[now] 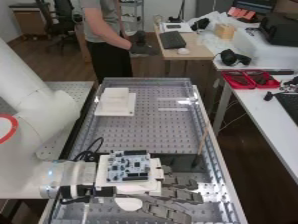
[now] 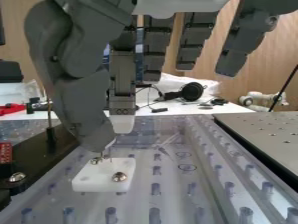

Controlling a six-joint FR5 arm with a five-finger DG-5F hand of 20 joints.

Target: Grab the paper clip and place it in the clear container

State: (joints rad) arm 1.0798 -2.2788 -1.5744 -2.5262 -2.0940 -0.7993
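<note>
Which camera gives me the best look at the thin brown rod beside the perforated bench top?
The high view: it shows the thin brown rod along its length, leaning slightly. The wrist view shows its lower part and dark foot closer up, but the hand seems to cover its upper end.

You are in a robotics lab or workshop: a white robot arm [image 1: 46,112] carries an exposed circuit board [image 1: 128,166] over a perforated bench [image 1: 149,127]; beyond it you have desks, a keyboard [image 1: 172,40], headphones [image 1: 234,57] and red trays [image 1: 250,79].
</note>
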